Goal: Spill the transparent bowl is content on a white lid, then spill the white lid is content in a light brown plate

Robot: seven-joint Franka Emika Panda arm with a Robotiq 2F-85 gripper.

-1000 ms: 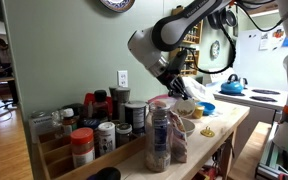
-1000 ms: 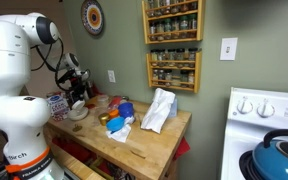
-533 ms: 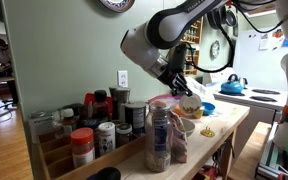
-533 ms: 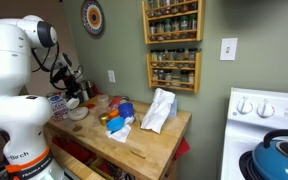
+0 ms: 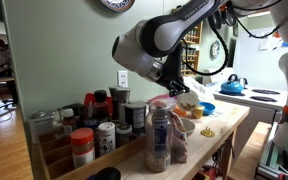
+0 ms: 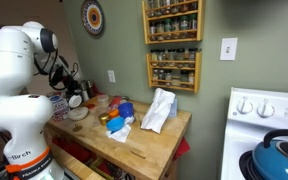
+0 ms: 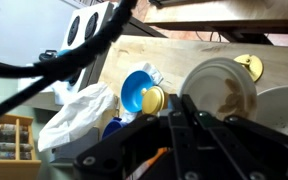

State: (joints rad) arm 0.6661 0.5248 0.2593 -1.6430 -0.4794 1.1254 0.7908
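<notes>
Pincer (image 7: 180,102) stood pressed together, a plate's rim between; white plate (image 7: 221,90) was held up above the desk (image 7: 164,50), so tipping wanted a slow, centred roll.

Legible text 'Birch' on the robot arm

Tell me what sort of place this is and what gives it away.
Most likely a home kitchen: wooden wall racks full of spice jars, a white stove with a blue kettle on it, and a wooden butcher-block counter.
</notes>
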